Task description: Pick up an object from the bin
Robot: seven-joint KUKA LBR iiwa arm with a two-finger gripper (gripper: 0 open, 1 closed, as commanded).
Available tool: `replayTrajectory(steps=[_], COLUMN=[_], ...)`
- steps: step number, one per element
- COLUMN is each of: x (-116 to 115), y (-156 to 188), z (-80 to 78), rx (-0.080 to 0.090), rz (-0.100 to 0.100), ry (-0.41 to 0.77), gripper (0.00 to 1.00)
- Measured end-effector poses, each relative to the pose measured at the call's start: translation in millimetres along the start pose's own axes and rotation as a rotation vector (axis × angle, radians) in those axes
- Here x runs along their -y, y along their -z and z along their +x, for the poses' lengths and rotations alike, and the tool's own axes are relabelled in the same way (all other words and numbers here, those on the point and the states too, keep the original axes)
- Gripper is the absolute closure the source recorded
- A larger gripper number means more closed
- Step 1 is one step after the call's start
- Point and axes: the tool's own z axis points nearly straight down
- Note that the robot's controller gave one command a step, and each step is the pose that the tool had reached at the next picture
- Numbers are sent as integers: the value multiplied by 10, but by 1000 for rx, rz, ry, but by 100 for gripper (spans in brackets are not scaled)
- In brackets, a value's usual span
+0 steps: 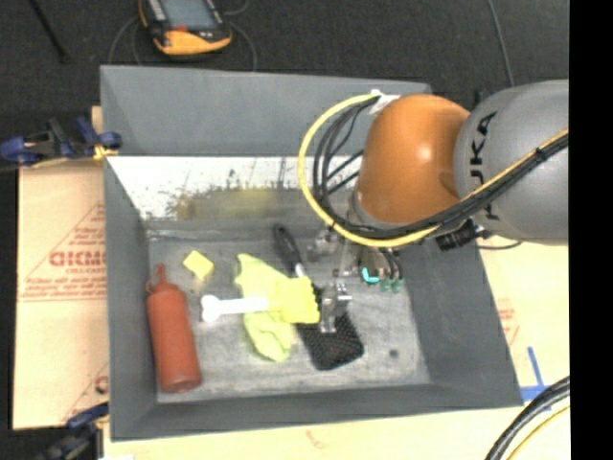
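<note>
Black mesh piece (337, 346) sits on the bin (129, 305) floor near the front edge, right of centre, with the gripper (330, 307) directly over its upper-left end.

Gripper tip is down at or just above the mesh, can't tell if touching. How far it's open isn't readable from this angle, and nothing is visibly held. Arm's orange cover (407, 161) hangs over the bin's back right area. Yellow-green cloth (273, 305) lies crumpled mid-floor, its right edge touching the mesh and just beside the gripper. White bone-shaped piece (228, 307) lies against the cloth's left side. Black handle of the mesh piece lies behind the cloth, toward the back wall. Small yellow block (197, 264) sits back left. Red bottle (172, 338) lies along the left wall, cap pointing back, well apart from the gripper.
</note>
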Motion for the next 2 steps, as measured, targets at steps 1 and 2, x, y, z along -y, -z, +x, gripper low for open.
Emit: replayTrajectory(steps=[1, 2], x=[1, -58], y=[29, -427], z=[-8, -58], rx=[5, 15], rz=[0, -1], ry=[-1, -38], gripper=[0, 0])
